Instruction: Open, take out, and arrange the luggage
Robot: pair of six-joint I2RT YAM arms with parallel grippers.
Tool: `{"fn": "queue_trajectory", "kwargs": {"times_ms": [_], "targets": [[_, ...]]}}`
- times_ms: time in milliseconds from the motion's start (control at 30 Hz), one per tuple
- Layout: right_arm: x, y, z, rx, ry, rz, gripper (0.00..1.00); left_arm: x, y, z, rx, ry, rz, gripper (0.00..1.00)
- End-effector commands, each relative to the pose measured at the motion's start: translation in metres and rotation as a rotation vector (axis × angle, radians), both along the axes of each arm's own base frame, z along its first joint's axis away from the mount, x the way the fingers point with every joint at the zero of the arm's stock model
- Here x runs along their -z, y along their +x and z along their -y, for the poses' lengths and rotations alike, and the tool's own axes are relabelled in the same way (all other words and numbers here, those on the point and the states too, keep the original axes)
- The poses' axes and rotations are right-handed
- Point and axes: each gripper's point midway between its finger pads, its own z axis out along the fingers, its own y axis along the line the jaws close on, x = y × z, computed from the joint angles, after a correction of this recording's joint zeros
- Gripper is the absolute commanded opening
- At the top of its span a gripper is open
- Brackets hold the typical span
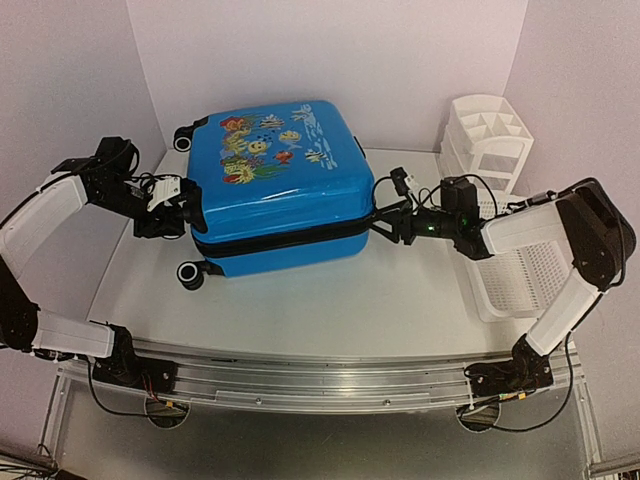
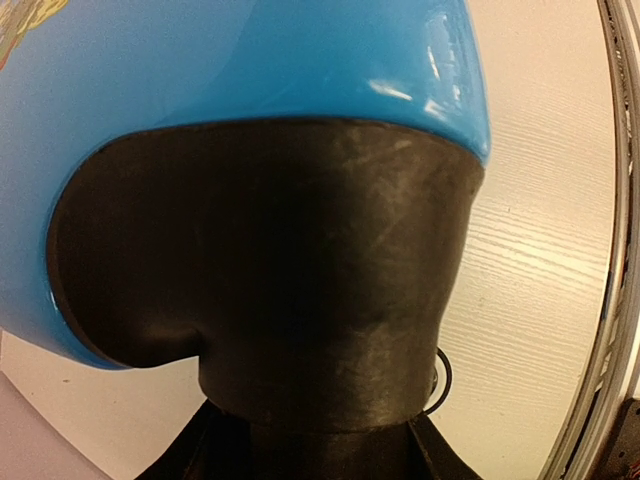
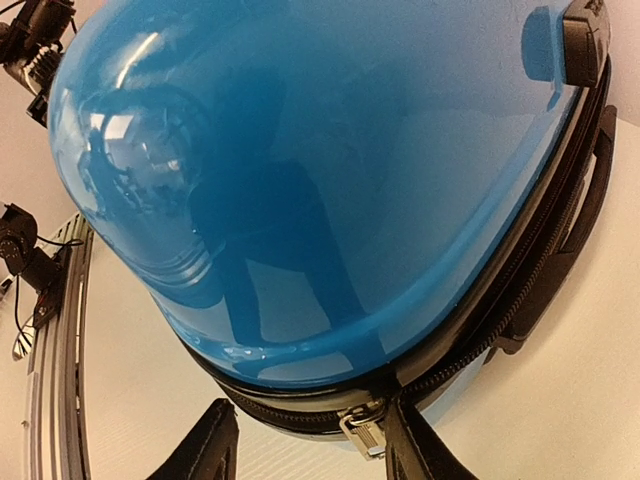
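Glossy blue suitcase (image 1: 275, 195), fish-print lid up, lies closed on the bench (image 1: 350, 300); right jaws spread astride its zip pull (image 3: 362, 428); left jaws' state unclear.

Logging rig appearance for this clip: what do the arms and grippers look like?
Left arm and right arm share white link covers with black joints and bases. Black cables loop around the right wrist and at both bases. Left gripper and right gripper are black, two-fingered; a green light glows behind the right one.

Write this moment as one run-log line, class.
luggage: closed, lying flat | left gripper: at wheel end, grip unclear | right gripper: open, zip pull between jaws
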Motion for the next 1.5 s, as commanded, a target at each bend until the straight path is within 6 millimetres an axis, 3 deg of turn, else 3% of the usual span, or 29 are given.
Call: {"fn": "queue_trajectory", "kwargs": {"times_ms": [0,167,467,633,933,1133,1467], "targets": [[0.035,-0.010,0.005,0.054,-0.038,-0.146,0.48,-0.028,0.014,0.016,0.018,-0.098,0.106,0.00],[0.032,0.003,0.033,0.159,0.052,-0.149,0.53,-0.029,0.013,0.015,0.018,-0.093,0.113,0.00],[0.011,0.000,0.015,0.017,0.086,-0.083,0.54,-0.029,0.014,0.014,0.019,-0.085,0.114,0.00],[0.014,0.007,0.008,-0.019,0.081,-0.070,0.53,-0.030,0.016,0.014,0.020,-0.083,0.122,0.00],[0.009,0.016,-0.008,-0.099,0.119,-0.084,0.42,-0.032,0.020,0.014,0.017,-0.082,0.137,0.00],[-0.004,0.016,-0.010,-0.116,0.136,-0.063,0.11,-0.030,0.021,0.014,0.018,-0.082,0.135,0.00],[-0.007,0.023,-0.010,-0.073,0.154,-0.108,0.00,-0.030,0.021,0.013,0.020,-0.074,0.139,0.00]]}}
